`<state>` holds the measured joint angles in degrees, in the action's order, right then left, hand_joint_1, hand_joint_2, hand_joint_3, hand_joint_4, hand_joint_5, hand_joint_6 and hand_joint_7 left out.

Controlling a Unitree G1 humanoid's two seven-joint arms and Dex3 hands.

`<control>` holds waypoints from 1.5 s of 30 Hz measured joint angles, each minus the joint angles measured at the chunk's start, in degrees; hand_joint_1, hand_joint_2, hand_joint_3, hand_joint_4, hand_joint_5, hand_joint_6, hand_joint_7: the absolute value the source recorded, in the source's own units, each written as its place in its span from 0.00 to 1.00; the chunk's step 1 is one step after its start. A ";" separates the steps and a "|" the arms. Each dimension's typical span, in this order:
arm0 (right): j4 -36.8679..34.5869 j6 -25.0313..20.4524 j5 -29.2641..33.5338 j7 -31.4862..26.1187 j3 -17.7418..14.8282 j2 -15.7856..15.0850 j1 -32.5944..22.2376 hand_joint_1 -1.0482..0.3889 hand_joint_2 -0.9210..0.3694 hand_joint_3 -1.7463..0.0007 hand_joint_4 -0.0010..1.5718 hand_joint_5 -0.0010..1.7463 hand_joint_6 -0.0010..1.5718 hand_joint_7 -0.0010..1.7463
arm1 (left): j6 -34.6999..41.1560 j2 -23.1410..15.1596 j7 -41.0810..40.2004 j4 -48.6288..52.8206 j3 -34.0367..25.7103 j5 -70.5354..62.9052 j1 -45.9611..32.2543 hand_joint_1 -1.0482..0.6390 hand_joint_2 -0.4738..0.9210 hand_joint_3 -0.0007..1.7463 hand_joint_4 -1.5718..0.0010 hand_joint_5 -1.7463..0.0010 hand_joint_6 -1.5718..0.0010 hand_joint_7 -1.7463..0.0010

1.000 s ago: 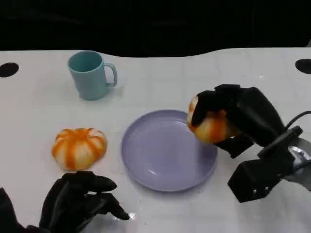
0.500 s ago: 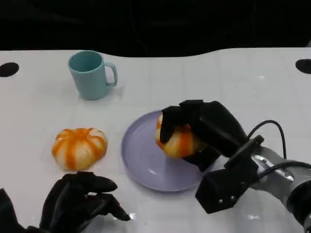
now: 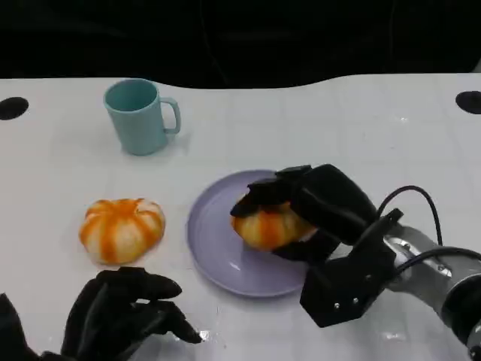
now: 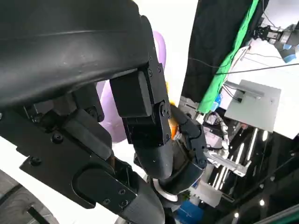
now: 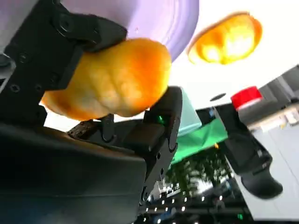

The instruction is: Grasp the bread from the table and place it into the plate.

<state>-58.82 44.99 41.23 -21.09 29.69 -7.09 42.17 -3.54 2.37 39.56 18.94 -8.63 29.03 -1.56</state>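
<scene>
The right robot hand [image 3: 316, 207] grasps an orange bread [image 3: 269, 226], its black fingers [image 3: 263, 189] wrapped over the top of the loaf while the loaf's underside sits low over the lavender plate [image 3: 218, 248], on the half of the plate nearest that hand; whether the bread actually touches the plate surface cannot be told. In the right wrist view the same bread [image 5: 110, 79] is clamped between the fingers, with the plate [image 5: 154, 18] just behind it. A second bread [image 3: 122, 229] (orange with pale stripes) lies on the white counter [image 3: 301, 120], well apart from the right robot hand on the far side of the plate, and just ahead of the left robot hand [image 3: 120, 312]. The left robot hand rests low with its fingers curled inward, holding nothing. A teal mug [image 3: 139, 116] stands upright beyond the striped bread.
</scene>
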 measured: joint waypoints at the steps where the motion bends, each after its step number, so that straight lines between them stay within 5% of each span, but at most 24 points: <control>1: 0.46 -0.13 -0.21 0.98 0.00 -0.27 -0.02 0.43 0.10 0.85 0.28 0.23 0.38 0.01 | 0.00 0.00 -0.01 -0.08 0.01 0.00 -0.02 0.05 0.81 0.00 0.00 0.72 0.00 0.99; 4: 2.84 -1.12 -0.66 4.09 -0.05 -1.38 -0.56 0.38 0.01 0.95 0.21 0.18 0.31 0.00 | 0.03 0.02 -0.33 -0.37 0.04 -0.01 -0.09 0.05 0.81 0.00 0.00 0.72 0.00 0.99; 21: 27.02 -8.19 -13.82 26.90 -5.85 -9.06 -13.20 0.26 0.00 0.90 0.09 0.17 0.20 0.00 | -0.18 0.22 -0.59 -0.17 0.24 -0.52 -0.53 0.05 0.80 0.00 0.00 0.72 0.00 0.99; 29: 32.64 -10.70 -17.69 32.98 -9.04 -11.36 -16.91 0.27 0.00 0.90 0.07 0.18 0.18 0.00 | -0.22 0.38 -0.53 0.58 -0.07 -0.38 -0.38 0.05 0.80 0.00 0.00 0.73 0.00 1.00; 39: 45.24 -12.79 -24.34 38.87 -14.15 -15.61 -25.75 0.29 0.00 0.89 0.11 0.20 0.21 0.01 | -0.20 0.73 -0.48 0.12 -0.12 -0.36 -1.18 0.06 0.80 0.00 0.00 0.73 0.00 0.99; 45: 50.40 -11.88 -27.83 39.10 -17.43 -15.80 -31.66 0.36 0.00 0.89 0.24 0.27 0.31 0.05 | -0.11 0.74 -0.46 0.23 -0.19 -0.17 -0.99 0.06 0.80 0.00 0.00 0.72 0.00 0.99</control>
<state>-8.42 33.11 13.39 18.01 12.26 -22.89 10.52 -3.66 3.11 39.10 19.17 -8.82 28.85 -2.55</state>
